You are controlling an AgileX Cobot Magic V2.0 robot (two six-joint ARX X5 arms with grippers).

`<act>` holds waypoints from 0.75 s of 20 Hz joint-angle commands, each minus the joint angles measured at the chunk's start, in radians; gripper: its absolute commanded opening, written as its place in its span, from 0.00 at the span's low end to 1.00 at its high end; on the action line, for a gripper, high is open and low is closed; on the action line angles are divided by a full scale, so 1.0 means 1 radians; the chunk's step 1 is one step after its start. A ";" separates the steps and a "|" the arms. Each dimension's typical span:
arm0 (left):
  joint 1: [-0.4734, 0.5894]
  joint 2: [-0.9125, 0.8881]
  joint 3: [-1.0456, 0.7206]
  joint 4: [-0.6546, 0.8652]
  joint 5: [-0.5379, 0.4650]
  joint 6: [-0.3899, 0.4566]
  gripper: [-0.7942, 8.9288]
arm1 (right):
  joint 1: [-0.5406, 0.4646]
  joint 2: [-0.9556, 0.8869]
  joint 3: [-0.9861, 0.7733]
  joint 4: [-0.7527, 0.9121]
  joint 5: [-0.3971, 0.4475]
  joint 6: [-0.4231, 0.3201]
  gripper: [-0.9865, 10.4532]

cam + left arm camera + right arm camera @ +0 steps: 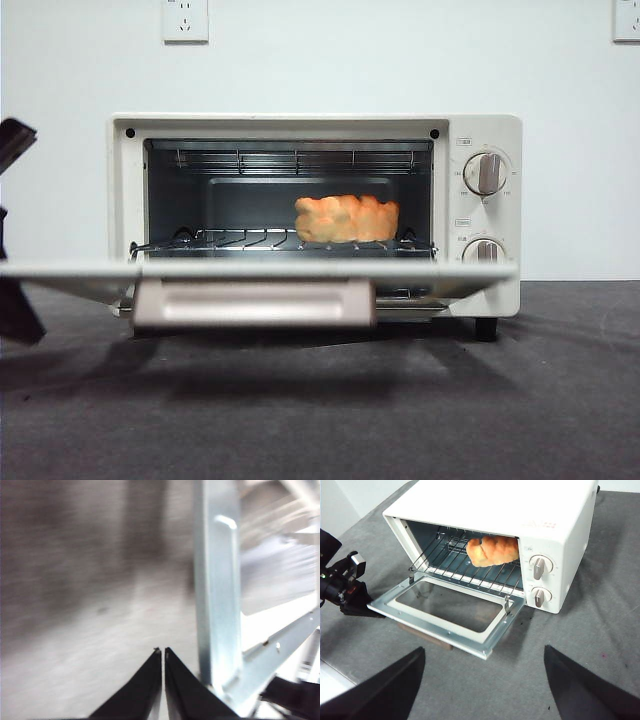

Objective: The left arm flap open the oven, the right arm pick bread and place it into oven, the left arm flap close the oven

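Note:
The cream-white oven (480,130) stands with its glass door (250,268) flapped down flat, the beige handle (255,303) facing front. The golden-brown bread (346,218) lies on the wire rack (230,240) inside, right of the middle; it also shows in the right wrist view (492,551). My left gripper (163,652) is shut and empty, right beside the door's metal frame (215,605) at its left end; it also shows in the front view (18,315) and the right wrist view (362,610). My right gripper (485,680) is open and empty, high above the table in front of the oven (495,505).
Two beige knobs (485,173) sit on the oven's right panel. The oven stands on a dark grey cloth (400,400). Wall sockets (185,20) are on the white wall behind. The table's edge (330,680) runs near the left arm.

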 commanded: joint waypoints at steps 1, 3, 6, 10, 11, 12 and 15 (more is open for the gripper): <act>0.008 0.002 0.045 0.037 0.068 -0.035 0.10 | 0.007 0.002 0.017 0.014 0.003 0.008 0.42; 0.018 0.000 0.079 0.047 0.070 -0.055 0.10 | 0.007 0.002 0.017 0.014 0.003 0.010 0.42; 0.025 -0.001 0.143 0.093 0.077 -0.112 0.10 | 0.007 0.002 0.017 0.014 0.003 0.010 0.42; 0.025 -0.001 0.226 0.244 0.076 -0.240 0.10 | 0.007 0.002 0.017 0.014 0.003 0.010 0.42; 0.025 0.000 0.241 0.281 0.075 -0.269 0.10 | 0.007 0.002 0.017 0.014 0.003 0.010 0.42; 0.025 -0.001 0.254 0.319 0.073 -0.296 0.10 | 0.007 0.002 0.017 0.014 0.003 0.010 0.42; 0.025 -0.001 0.270 0.411 0.060 -0.355 0.10 | 0.007 0.002 0.017 0.014 0.003 0.011 0.42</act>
